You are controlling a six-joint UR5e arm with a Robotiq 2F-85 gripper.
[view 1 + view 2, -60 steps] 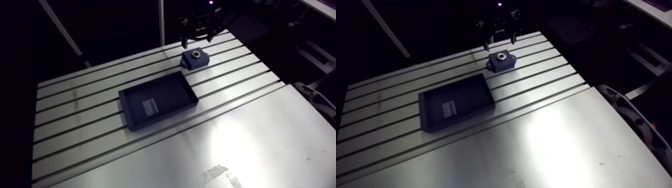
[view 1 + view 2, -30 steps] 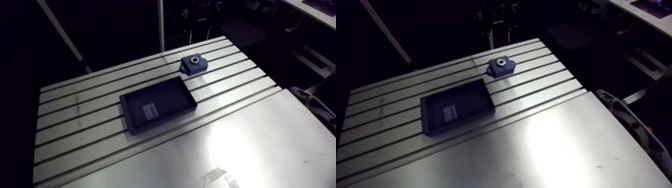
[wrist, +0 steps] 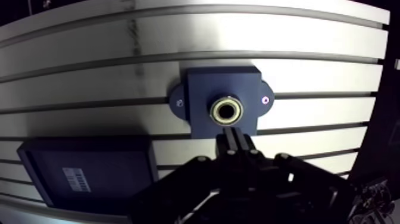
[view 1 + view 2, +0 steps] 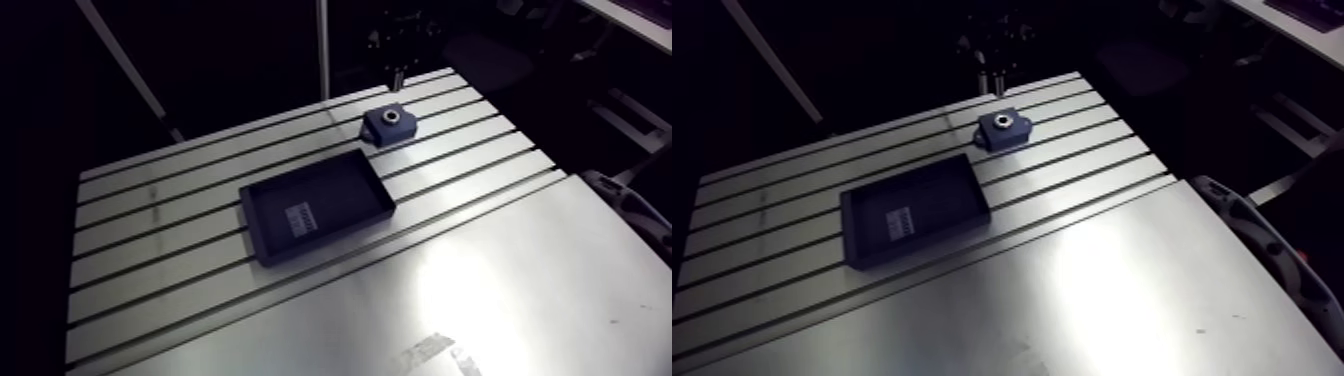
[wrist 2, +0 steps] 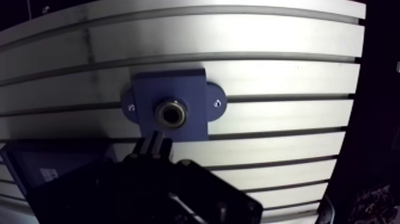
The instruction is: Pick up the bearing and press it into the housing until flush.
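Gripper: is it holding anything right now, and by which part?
Nothing is held. The gripper is shut with its fingers together and empty, just short of the housing; the bearing sits in the housing's bore.

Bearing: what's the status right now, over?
Claw shut, empty, just off the housing. Bearing sits in the housing bore, not yet flush. Dark tray beside the housing, apart, not in the way.
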